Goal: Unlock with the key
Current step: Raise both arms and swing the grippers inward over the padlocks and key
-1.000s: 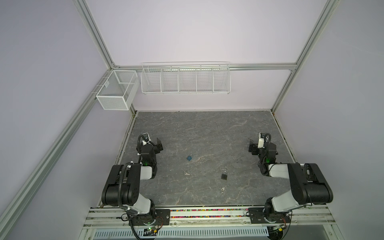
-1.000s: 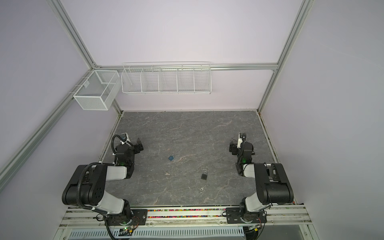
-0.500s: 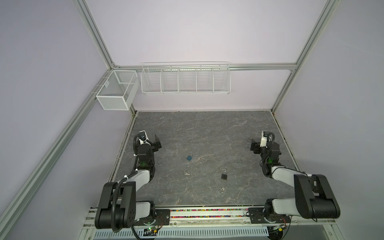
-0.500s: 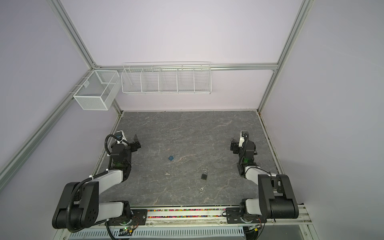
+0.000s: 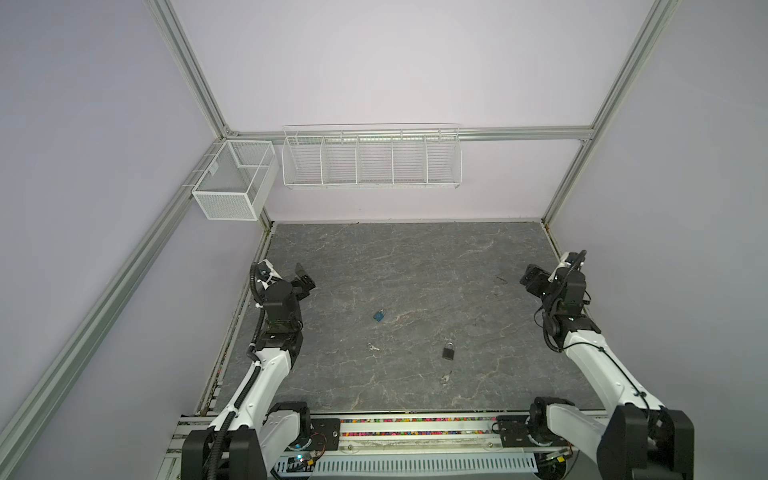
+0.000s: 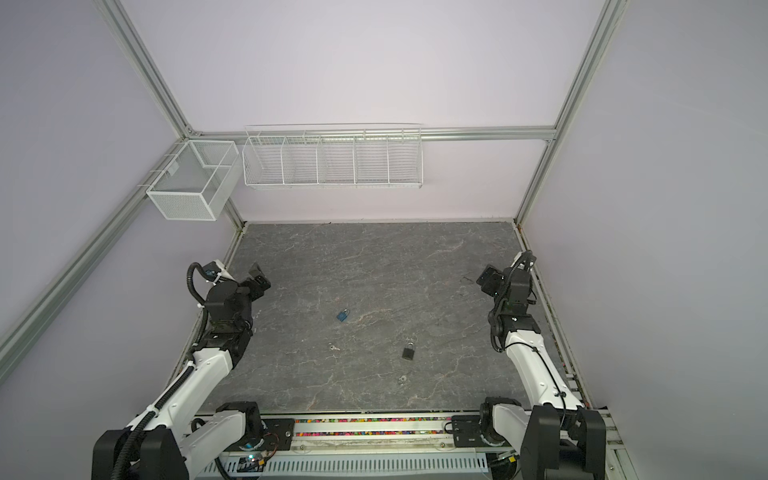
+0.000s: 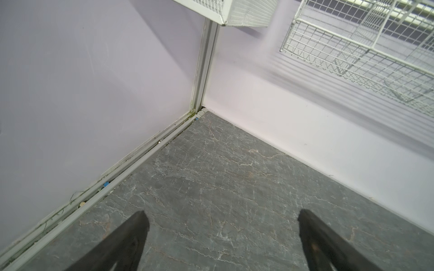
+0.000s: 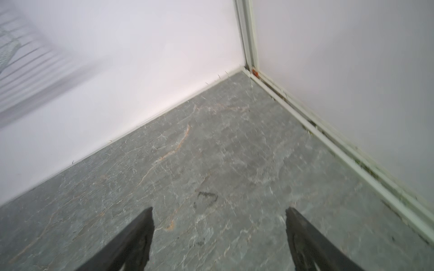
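Tabletop (image 5: 415, 257): grey stone-look slab, pale veins, matt. Walls (image 5: 395, 62): smooth matt panels. Frame rail (image 5: 519, 134): bare alu, satin. Wire rack (image 5: 371, 158), mesh box (image 5: 226, 199): white-coated metal. Blue padlock (image 5: 379, 316): coloured body, finish unclear. Black padlock (image 5: 448, 352): matt blk, silvery shackle. Key (image 5: 372, 347), 2nd key (image 5: 445, 378): bright metal. Left arm shell (image 5: 270, 374): white glossy plastic.

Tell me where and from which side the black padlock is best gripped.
Likely its body, pinched across the two side edges from straight above: the black padlock lies flat on the table, shackle toward the back wall, and the squarish body offers parallel faces, unlike the thin shackle.
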`<action>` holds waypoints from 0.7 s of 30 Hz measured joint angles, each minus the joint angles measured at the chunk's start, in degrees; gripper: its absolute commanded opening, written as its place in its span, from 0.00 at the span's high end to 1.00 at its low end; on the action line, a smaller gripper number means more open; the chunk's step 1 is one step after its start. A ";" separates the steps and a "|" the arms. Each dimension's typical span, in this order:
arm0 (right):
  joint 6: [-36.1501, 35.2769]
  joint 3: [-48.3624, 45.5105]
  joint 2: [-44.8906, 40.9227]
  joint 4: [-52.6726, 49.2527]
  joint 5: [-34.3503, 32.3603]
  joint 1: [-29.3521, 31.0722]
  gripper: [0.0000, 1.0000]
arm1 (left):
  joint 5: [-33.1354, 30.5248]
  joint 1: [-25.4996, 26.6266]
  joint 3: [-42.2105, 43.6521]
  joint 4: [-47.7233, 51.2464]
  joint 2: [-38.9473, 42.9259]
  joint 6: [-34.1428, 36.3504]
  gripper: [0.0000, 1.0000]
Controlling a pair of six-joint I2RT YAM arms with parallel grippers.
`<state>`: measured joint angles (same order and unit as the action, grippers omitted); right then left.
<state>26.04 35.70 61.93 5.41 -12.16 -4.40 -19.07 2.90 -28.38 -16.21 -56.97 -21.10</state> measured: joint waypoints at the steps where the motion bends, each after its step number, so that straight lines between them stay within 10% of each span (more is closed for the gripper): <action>1: 1.25 0.07 -0.39 -2.12 0.26 -0.28 0.11 | 0.00 0.00 -0.13 1.44 0.66 -1.18 0.01; 13: 3.52 7.80 -0.55 -23.78 9.77 2.01 0.11 | 13.84 0.52 -2.05 14.91 6.64 -8.70 0.01; 21: 2.40 11.41 -0.63 -33.33 12.46 13.62 0.12 | 17.31 10.71 -5.09 23.06 6.91 -10.78 0.01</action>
<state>28.45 47.11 61.30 -27.92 0.30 9.21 -1.76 13.61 -33.47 6.85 -50.06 -31.88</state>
